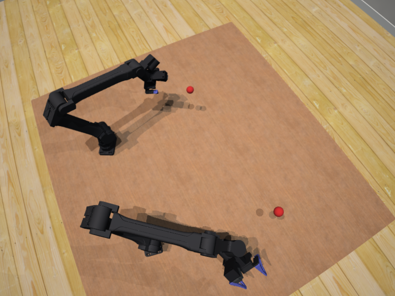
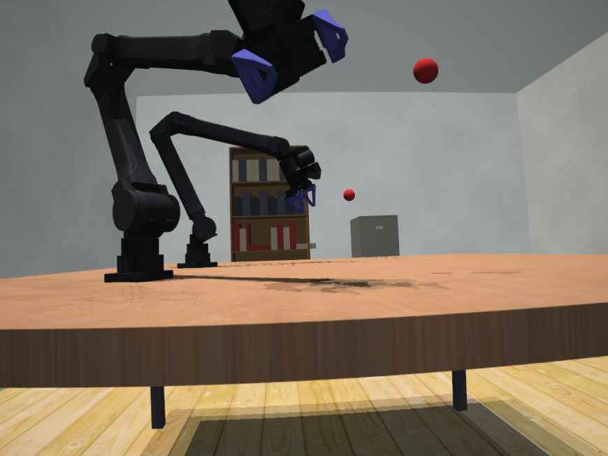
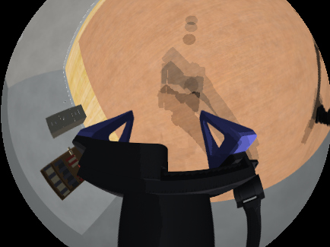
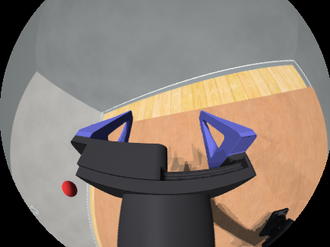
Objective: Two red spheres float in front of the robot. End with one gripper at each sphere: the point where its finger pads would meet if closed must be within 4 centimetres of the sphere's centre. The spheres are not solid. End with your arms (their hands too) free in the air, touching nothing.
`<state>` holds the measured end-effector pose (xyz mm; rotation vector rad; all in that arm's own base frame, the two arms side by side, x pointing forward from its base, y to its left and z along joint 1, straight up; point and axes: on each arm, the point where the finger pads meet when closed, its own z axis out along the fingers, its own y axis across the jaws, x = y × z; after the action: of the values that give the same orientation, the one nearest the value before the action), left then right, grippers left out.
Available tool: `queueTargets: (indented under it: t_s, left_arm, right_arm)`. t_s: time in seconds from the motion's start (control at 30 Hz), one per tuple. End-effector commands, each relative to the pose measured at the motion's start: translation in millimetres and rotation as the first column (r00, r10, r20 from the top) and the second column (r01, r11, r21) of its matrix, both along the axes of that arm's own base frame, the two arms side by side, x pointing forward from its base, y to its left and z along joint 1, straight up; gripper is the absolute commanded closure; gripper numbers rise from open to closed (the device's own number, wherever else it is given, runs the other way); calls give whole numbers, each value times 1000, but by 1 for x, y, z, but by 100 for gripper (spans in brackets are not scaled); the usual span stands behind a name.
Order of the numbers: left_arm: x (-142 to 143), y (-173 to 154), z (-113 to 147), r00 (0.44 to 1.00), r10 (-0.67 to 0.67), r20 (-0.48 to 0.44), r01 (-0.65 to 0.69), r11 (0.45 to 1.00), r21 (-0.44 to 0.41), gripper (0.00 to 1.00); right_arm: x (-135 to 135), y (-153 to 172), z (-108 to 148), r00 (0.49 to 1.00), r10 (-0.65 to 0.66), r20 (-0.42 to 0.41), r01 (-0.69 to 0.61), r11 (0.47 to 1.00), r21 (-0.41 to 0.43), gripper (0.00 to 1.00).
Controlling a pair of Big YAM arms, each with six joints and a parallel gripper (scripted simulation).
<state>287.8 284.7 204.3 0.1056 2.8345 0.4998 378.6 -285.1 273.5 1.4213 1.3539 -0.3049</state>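
Note:
Two red spheres float above the brown table. The far sphere (image 1: 189,89) hangs a short way ahead of my left gripper (image 1: 153,90), which points down and is open and empty. The near sphere (image 1: 278,211) (image 2: 425,70) floats high. My right gripper (image 1: 252,276) (image 2: 291,52) is open, empty and raised, well apart from it. In the right wrist view the sphere (image 4: 69,188) lies off to the lower left of the fingers.
Both arm bases stand on the table (image 1: 204,164) near its left edge. A bookshelf (image 2: 270,202) and a grey cabinet (image 2: 374,236) stand beyond the table against the back wall. Both arms hang in the air above the table top.

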Motion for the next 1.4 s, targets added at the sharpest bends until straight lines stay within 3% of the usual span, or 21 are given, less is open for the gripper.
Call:
queueTargets:
  t_s: [0.0,0.1,0.27,0.33,0.53,0.7,0.83,1.37]
  left_arm:
    - [42,-3,4,975,153,160,-151,988,-25,0]
    - [74,-8,7,940,215,264,-209,977,-52,0]
    - [120,-21,13,862,301,408,-273,954,-127,0]
    - [120,-21,13,862,301,408,-273,954,-127,0]
    - [159,-39,20,772,374,514,-302,927,-220,0]
    - [176,-49,24,723,409,556,-306,912,-272,0]
    - [182,-53,26,705,422,570,-306,906,-292,0]
    - [184,-54,26,701,425,573,-306,905,-296,0]
  right_arm:
    - [48,31,16,974,215,-77,-224,964,-140,0]
    - [83,63,23,916,387,-109,-402,890,-214,0]
    - [125,118,35,785,595,-174,-614,711,-342,0]
    - [125,118,35,785,595,-174,-614,711,-342,0]
    - [152,171,47,647,720,-250,-733,497,-464,0]
    - [161,198,53,580,760,-292,-763,382,-521,0]
    - [163,208,55,557,771,-308,-770,340,-541,0]
    - [164,210,56,551,774,-312,-771,330,-545,0]
